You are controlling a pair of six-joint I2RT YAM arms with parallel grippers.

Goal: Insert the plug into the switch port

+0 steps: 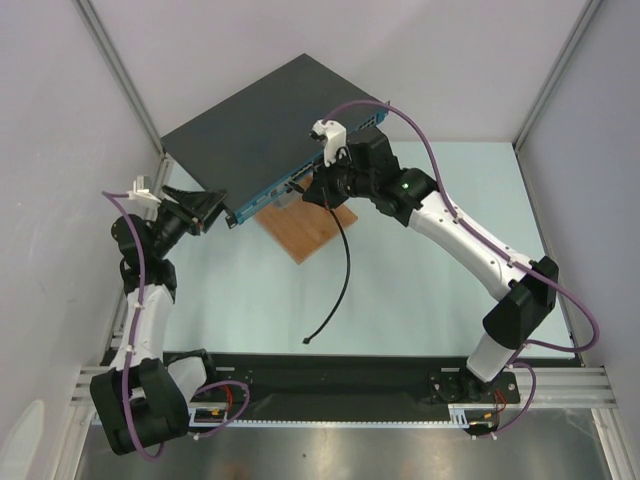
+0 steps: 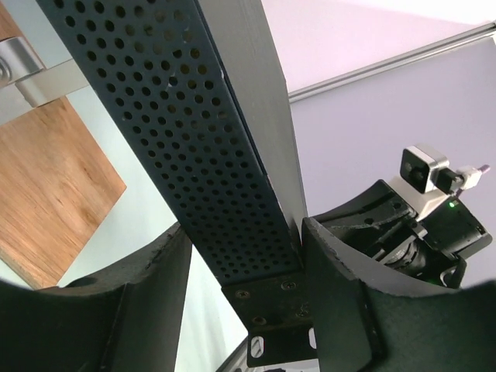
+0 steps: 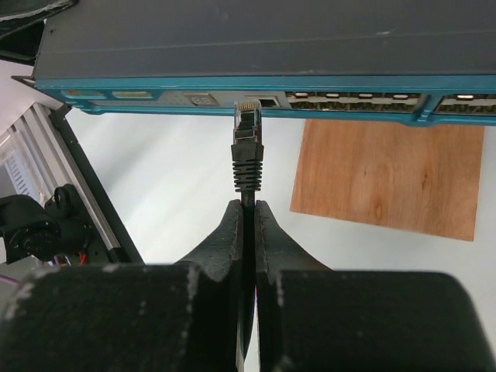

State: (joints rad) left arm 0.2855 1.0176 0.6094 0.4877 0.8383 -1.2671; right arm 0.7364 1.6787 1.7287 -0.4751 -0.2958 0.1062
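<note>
The switch (image 1: pixel 262 128) is a flat dark-grey box with a teal front strip (image 3: pixel 155 97). A row of switch ports (image 3: pixel 353 98) runs along the strip, and a single socket (image 3: pixel 268 101) sits to their left. My right gripper (image 3: pixel 249 205) is shut on the black cable just behind the plug (image 3: pixel 247 132). The plug's clear tip is right at the strip, slightly left of that single socket. My left gripper (image 2: pixel 242 232) straddles the switch's perforated side (image 2: pixel 186 139) at its left corner. Its right finger (image 2: pixel 341 294) touches the box. Its left finger (image 2: pixel 139 302) touches it too.
A brown wooden board (image 1: pixel 305 232) lies under the switch's front edge. The loose cable (image 1: pixel 343 270) trails from the right gripper (image 1: pixel 318 188) toward the near rail. A metal bracket (image 2: pixel 291 325) is screwed to the switch's corner. Grey walls enclose the table.
</note>
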